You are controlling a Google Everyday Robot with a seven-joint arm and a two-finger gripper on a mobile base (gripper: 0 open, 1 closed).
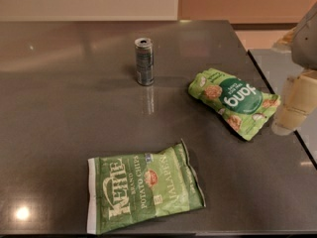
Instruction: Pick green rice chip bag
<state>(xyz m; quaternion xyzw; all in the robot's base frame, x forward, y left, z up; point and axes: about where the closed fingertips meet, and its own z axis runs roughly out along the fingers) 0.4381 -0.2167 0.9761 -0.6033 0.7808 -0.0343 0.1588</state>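
The green rice chip bag (233, 102) lies flat at the right of the frame, a little above centre, on the dark table (59, 113). Its lower-right corner sits close to the table's right edge. My gripper (297, 103) hangs at the far right, just beside that corner and apparently not touching it. It is cut off by the frame edge, but it is wide open.

I judge the pouch light, puffy and crinkly, with slick film and brittle chips inside. I would pinch it across a narrow part near the closest end, gently. The Kettle bag (143, 192) at lower centre and the can (144, 61) above centre are well apart from it.
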